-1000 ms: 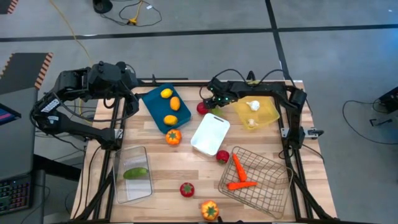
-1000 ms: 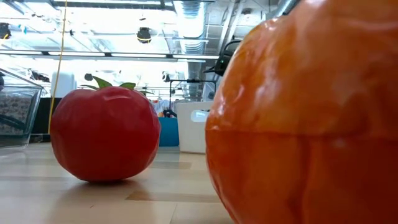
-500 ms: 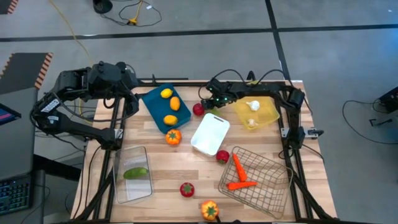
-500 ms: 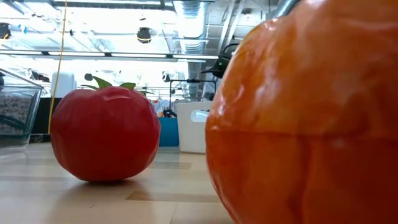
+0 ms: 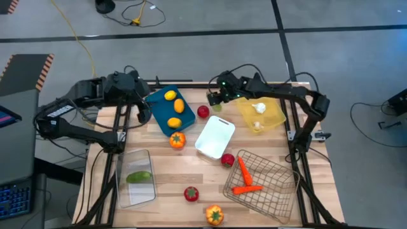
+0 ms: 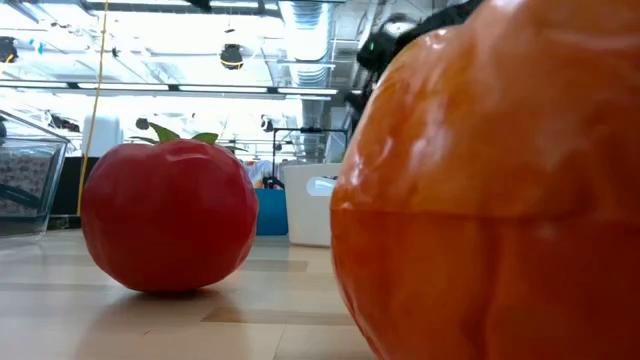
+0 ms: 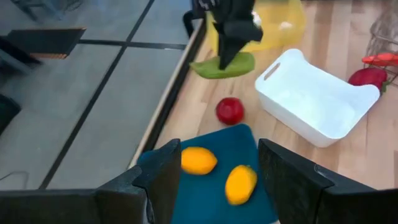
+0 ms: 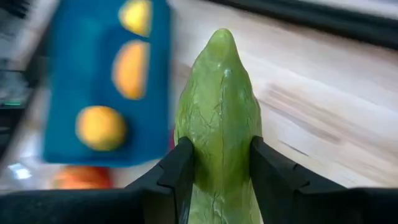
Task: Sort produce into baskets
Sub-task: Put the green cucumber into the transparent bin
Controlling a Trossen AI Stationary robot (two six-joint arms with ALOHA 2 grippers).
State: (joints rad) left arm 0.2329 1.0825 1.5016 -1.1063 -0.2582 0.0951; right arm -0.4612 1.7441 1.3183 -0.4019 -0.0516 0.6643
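One cucumber (image 8: 217,118) sits clamped between my right gripper (image 5: 215,97) jaws, lifted off the tabletop (image 5: 165,172) at about 12 o'clock, just beside a red tomato (image 5: 203,112). My left gripper (image 7: 217,168) hangs with jaws spread and empty over the teal tray (image 5: 166,111) at 11 o'clock.

I judge the sort roughly half done: three citrus in the teal tray, garlic in the yellow tray (image 5: 262,113), two carrots in the wire basket (image 5: 261,184), one cucumber in the clear bin (image 5: 137,178). The white tray (image 5: 215,136) looks empty. Loose pieces remain: an orange one at its 9 o'clock, a red one at its 5 o'clock, a tomato and a pepper (image 5: 214,215) near 6 o'clock.

That pepper fills the right half of the low view, hiding part of the tabletop.
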